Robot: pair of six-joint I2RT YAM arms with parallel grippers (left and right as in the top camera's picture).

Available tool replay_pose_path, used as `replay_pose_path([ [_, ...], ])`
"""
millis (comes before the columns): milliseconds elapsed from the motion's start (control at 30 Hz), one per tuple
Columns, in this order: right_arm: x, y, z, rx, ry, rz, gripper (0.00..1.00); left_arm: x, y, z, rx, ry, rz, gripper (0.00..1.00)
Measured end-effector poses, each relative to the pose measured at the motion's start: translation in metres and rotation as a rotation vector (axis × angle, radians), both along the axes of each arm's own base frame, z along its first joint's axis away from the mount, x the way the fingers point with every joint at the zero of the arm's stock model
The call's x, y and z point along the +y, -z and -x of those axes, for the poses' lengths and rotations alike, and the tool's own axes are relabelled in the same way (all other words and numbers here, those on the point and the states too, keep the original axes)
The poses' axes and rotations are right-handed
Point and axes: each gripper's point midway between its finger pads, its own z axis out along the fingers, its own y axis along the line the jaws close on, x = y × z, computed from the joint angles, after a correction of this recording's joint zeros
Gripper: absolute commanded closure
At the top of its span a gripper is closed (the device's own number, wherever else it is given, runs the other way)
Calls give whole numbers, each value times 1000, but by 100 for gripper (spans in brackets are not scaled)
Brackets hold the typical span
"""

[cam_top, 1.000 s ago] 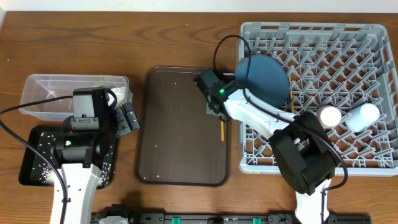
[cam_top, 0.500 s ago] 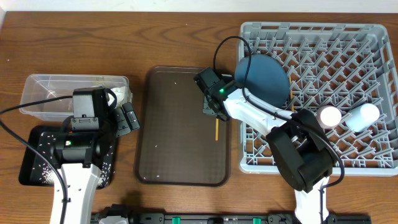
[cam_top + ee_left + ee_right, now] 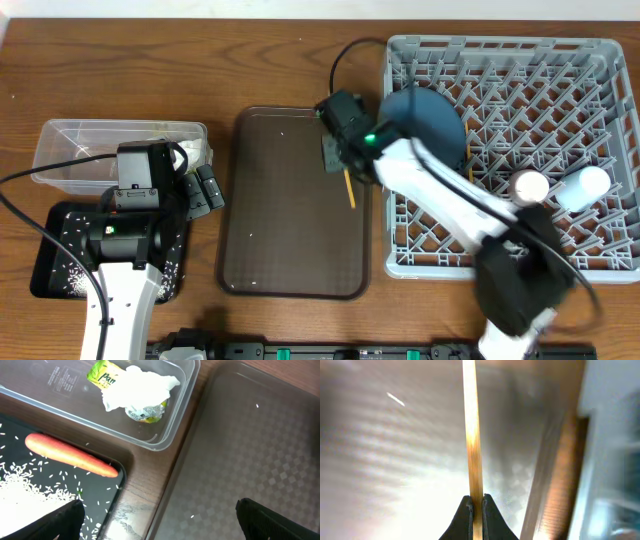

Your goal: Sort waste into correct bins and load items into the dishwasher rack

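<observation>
Right arm: white links reach from the base at the table's near right edge, up and left across the left rim of the large square grey plastic lattice rack point(image 3: 500, 45). Motion blur smears the lower links. The wrist ends over the right edge of the dark-brown serving tray point(image 3: 290, 230).

Right gripper point(image 3: 338, 160): in the wrist view the right gripper point(image 3: 476, 509) has its jaws together, clamped on a thin wooden chopstick point(image 3: 472, 435). From overhead the wooden chopstick point(image 3: 348, 188) slants toward the table's near edge, over the tray's right margin and just left of the rack. Whether it touches the tray: cannot tell.

Left arm: folded and upright over the shallow black rectangular tray point(image 3: 50, 250). The left gripper point(image 3: 205, 190) points right, between that tray and the brown one. Its jaws stand wide apart with nothing between them; in the wrist view the left gripper point(image 3: 160, 505) hangs over the brown tray's left edge.

Rack: large blue plate point(image 3: 425, 120) stands among the pegs at the left. Two small pale cups point(image 3: 530, 185) sit close together at the right.

Clear plastic rectangular tub point(image 3: 185, 390): yellow-green snack wrapper point(image 3: 105, 372) and crumpled white paper point(image 3: 137, 387), touching.

Black tray: orange carrot point(image 3: 70, 455) lying flat, white rice grains point(image 3: 25, 492) scattered beside it.
</observation>
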Motion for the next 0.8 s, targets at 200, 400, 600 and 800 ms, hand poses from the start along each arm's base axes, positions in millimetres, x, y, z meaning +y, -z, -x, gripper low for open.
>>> replay_pose_path([
  [200,-60,-123,2,-201,64,-74,99,0,0,0,0,0,0,2],
  [400,-210,-139,-7,-197,297,86,99,0,0,0,0,0,0,2],
  [600,-292,-109,-11,-94,346,172,99,0,0,0,0,0,0,2],
  [800,-290,-44,-19,86,239,150,99,0,0,0,0,0,0,2],
])
